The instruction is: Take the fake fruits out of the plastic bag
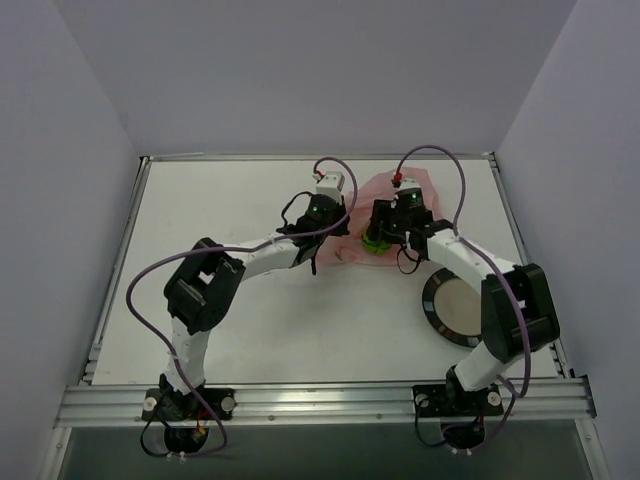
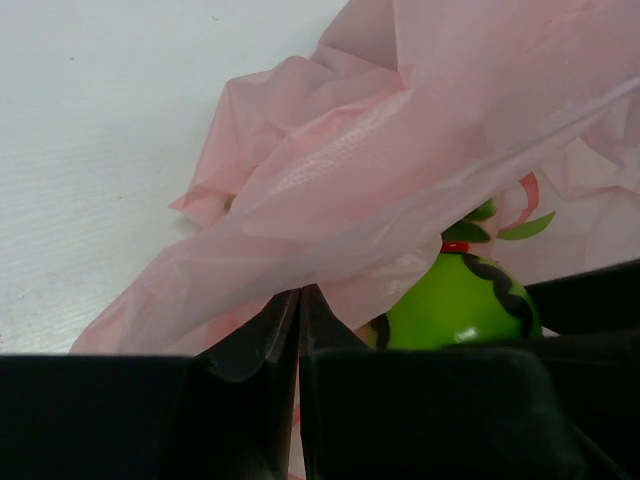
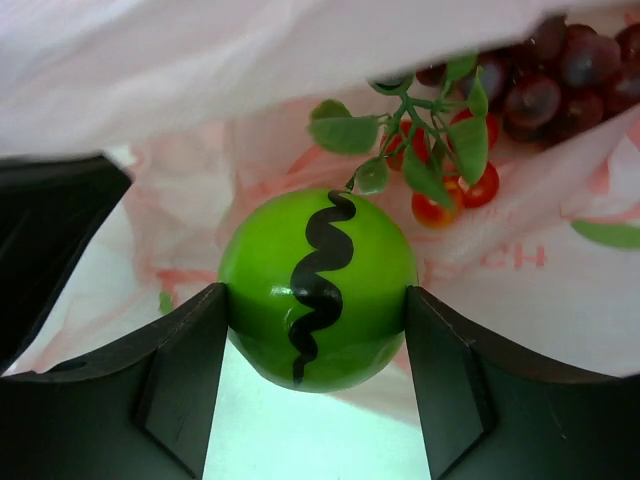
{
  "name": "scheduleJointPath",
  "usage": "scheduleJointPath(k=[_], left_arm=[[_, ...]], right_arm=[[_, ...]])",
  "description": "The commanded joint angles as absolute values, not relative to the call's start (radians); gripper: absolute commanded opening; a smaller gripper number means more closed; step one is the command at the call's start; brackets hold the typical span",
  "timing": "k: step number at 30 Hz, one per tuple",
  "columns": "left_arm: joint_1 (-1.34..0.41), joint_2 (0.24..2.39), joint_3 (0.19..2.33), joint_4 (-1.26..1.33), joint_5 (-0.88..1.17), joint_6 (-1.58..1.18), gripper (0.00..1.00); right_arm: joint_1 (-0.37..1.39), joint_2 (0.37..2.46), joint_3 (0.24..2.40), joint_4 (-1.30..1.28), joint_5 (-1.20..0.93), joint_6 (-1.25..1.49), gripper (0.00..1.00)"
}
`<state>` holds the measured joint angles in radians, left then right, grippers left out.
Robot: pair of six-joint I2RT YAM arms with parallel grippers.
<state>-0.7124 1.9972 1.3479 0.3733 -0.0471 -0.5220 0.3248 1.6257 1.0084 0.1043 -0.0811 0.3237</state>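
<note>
My right fingers (image 3: 190,370) clamp the green fruit (image 3: 318,290) across its middle, inside the mouth of the plastic bag (image 2: 400,150), with the grape bunch (image 3: 560,70) deeper behind it. My left fingers (image 2: 250,400) sit pressed together, apparently pinching the film. I judge the exit is straight back toward me.
</note>
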Motion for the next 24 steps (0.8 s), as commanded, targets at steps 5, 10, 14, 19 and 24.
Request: scheduleJointPath(k=[5,10,14,19,24], left_arm=[[-0.718,1.968,1.423,0.400,0.000,-0.506,0.02],[-0.716,1.941,1.437,0.388,0.000,-0.492,0.02],[-0.713,1.942,1.470,0.361,0.029,-0.491,0.02],[-0.718,1.910,1.431,0.388,0.043,-0.506,0.02],[-0.718,1.816,1.402,0.391,0.057,-0.496,0.02]], right_arm=[[0.331,1.347,0.942,0.031,-0.144,0.364,0.30],[0.333,1.212,0.879,0.003,-0.199,0.371,0.30],[0.331,1.112,0.847,0.005,-0.172,0.380,0.30],[0.331,0.968,0.853,0.005,-0.101,0.394,0.29],[0.331,0.739,0.876,-0.118,0.141,0.440,0.29]])
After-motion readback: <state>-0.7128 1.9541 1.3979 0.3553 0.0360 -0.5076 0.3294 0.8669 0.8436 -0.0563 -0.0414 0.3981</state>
